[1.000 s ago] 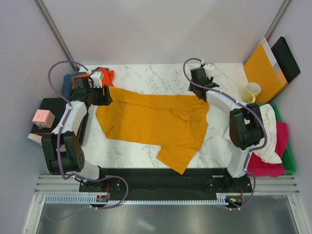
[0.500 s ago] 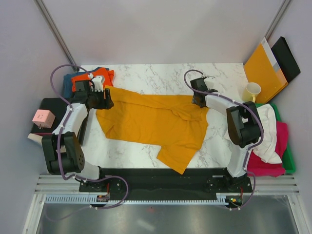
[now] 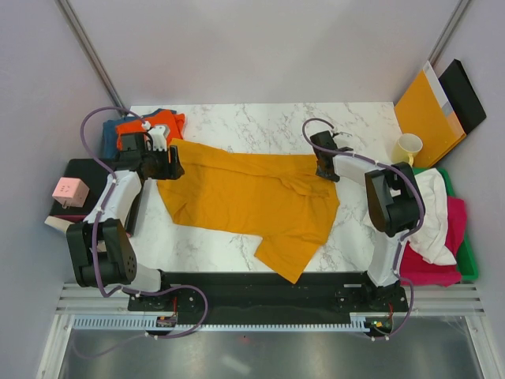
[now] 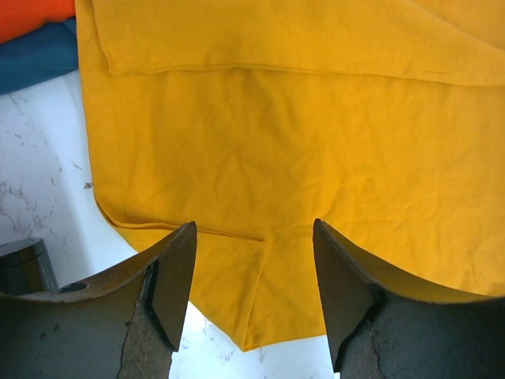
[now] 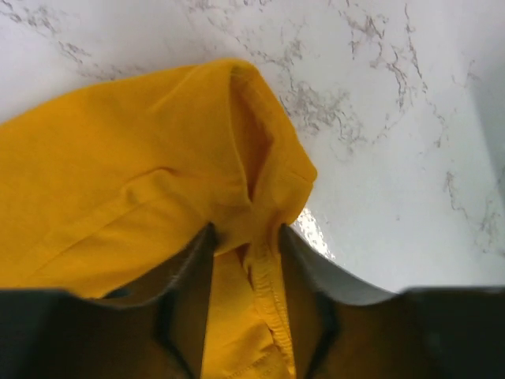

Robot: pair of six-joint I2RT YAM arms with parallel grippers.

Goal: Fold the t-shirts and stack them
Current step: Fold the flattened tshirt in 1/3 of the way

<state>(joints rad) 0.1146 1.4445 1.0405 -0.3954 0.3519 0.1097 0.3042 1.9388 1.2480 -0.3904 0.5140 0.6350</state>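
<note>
The yellow shirt [image 3: 245, 197] lies spread over the middle of the marble table [image 3: 237, 118], reading the top view as a clock with the arm bases at 6; one sleeve trails toward 6, and the body runs from 9 to 3.

The left gripper [image 3: 167, 164] sits at the shirt's 10 o'clock corner; its jaws stand wide apart with nothing between them, and in the wrist view the cloth's hemmed corner lies flat below and ahead of the fingers [image 4: 170, 276].

The right gripper [image 3: 323, 170] is at the shirt's 2 o'clock edge; its fingers [image 5: 185, 268] straddle a raised fold, with cloth filling the narrow gap and touching both sides; whether they have clamped it I cannot tell.

An orange shirt [image 3: 162, 122] on a blue shirt [image 3: 110, 138] lies at the 10 o'clock table corner, just beyond the left gripper; a white shirt [image 3: 434, 213] and a magenta shirt [image 3: 442, 268] are heaped off the table's edge at 4 o'clock.
</note>
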